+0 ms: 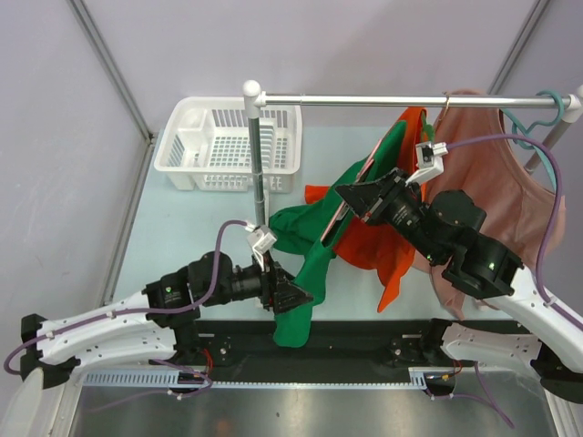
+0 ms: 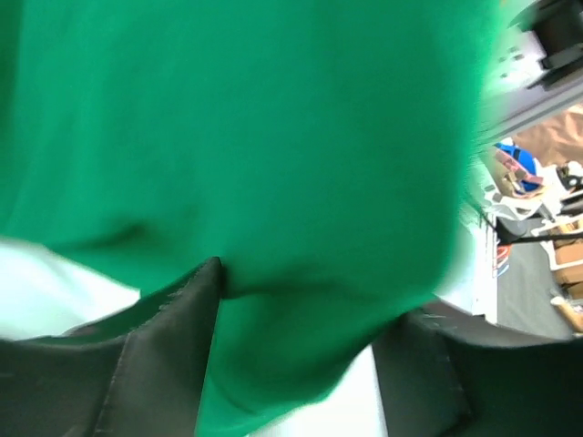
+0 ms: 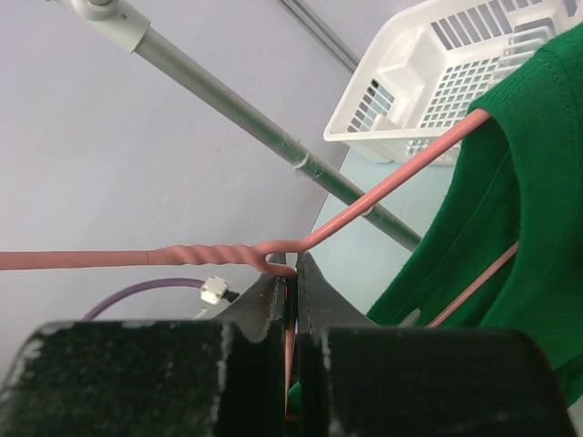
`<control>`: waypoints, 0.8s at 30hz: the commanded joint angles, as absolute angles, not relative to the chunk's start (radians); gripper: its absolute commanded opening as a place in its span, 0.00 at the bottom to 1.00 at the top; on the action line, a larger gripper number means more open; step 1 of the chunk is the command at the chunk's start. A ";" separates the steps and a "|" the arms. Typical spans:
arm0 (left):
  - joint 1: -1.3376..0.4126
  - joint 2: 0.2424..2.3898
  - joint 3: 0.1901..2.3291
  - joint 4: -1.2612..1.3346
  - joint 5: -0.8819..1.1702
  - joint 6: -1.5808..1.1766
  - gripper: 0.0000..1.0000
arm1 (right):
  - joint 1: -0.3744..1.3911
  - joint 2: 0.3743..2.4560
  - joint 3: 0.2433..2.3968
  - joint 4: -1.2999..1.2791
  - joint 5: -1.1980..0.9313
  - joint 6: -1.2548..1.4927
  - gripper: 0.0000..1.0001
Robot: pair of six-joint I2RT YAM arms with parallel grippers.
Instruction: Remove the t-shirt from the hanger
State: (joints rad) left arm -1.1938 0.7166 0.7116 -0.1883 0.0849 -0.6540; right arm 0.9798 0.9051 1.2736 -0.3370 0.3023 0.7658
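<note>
A green t-shirt (image 1: 305, 232) hangs on a thin pink wire hanger (image 1: 353, 193), tilted down to the left off the rail. Its lower part drapes over the table's near edge. My right gripper (image 1: 346, 191) is shut on the hanger (image 3: 383, 191) just below its twisted neck, with the wire pinched between the jaws (image 3: 296, 264). The shirt's collar (image 3: 519, 182) lies to the right of that grip. My left gripper (image 1: 303, 299) is open at the shirt's low end. Green cloth (image 2: 273, 137) fills that wrist view and sags loosely between the spread fingers (image 2: 310, 291).
A metal rail (image 1: 364, 100) on an upright post (image 1: 258, 173) crosses the back. A pink shirt (image 1: 496, 173) on a teal hanger (image 1: 547, 105) hangs at its right end. An orange garment (image 1: 364, 241) hangs behind the green one. A white basket (image 1: 228, 141) stands back left.
</note>
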 commanded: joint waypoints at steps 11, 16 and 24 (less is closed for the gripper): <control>-1.198 0.531 0.445 -0.314 -0.190 -0.910 0.00 | 0.979 0.845 1.345 -0.253 0.451 0.746 0.00; -1.200 0.433 0.440 -0.451 -0.296 -0.979 0.00 | 0.976 0.816 1.336 -0.271 0.495 0.741 0.00; -1.198 0.409 0.402 -0.430 -0.333 -1.016 0.00 | 0.973 0.804 1.358 -0.299 0.482 0.721 0.00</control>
